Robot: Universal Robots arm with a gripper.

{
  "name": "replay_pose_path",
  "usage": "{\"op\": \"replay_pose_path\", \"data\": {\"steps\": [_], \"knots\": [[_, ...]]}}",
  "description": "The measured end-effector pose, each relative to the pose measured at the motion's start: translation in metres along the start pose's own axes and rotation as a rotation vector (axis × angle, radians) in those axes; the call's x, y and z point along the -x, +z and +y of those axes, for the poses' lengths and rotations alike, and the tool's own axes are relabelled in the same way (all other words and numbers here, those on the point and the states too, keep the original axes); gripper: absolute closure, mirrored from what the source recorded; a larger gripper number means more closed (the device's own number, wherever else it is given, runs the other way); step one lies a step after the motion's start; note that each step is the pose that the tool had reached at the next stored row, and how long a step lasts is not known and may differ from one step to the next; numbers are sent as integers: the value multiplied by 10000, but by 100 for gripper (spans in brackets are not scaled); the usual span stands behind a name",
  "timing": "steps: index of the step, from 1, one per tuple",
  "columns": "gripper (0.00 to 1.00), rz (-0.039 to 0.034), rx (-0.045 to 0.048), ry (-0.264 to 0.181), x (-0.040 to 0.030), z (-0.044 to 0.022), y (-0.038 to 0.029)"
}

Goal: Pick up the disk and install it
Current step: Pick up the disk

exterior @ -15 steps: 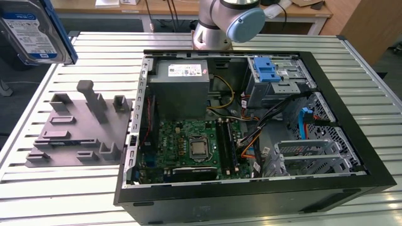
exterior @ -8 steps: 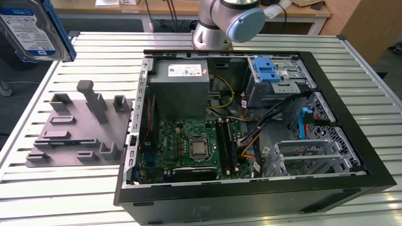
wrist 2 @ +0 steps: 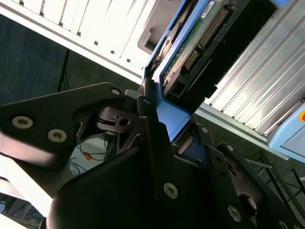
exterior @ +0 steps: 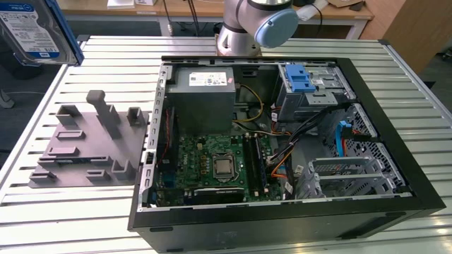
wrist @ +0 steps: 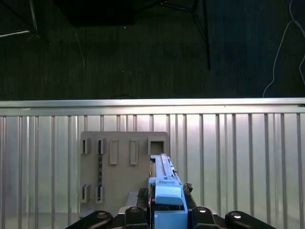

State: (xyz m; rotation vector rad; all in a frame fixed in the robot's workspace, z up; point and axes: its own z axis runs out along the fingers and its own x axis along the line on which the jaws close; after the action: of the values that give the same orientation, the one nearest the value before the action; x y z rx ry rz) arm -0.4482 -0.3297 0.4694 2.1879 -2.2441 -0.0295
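Note:
The disk (exterior: 32,32) hangs high in the air at the exterior view's upper left, above the table's far left corner, its white-and-blue label facing the camera and a blue rail along its edge. In both wrist views my gripper (wrist 2: 171,114) (wrist: 167,212) is shut on the disk (wrist 2: 195,47), black fingers (wrist 2: 152,133) clamping its blue-railed sides. The first wrist view looks down along the disk's blue rail (wrist: 167,191) at the table below.
An open black computer case (exterior: 416,174) lies on the slatted metal table (exterior: 63,222), with a silver bay and blue latch (exterior: 304,84) at its far right and a grey power-supply box (exterior: 205,100). A grey slotted holder (exterior: 88,143) (wrist: 119,162) sits left of the case. The arm's base (exterior: 244,32) stands behind.

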Motion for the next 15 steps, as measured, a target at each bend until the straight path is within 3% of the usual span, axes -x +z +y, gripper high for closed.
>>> {"op": "replay_pose_path", "data": {"steps": [8, 15], "knots": [[64, 0, 0, 0, 1, 2, -98], [64, 0, 1, -1, 2, 2, -103]]}}
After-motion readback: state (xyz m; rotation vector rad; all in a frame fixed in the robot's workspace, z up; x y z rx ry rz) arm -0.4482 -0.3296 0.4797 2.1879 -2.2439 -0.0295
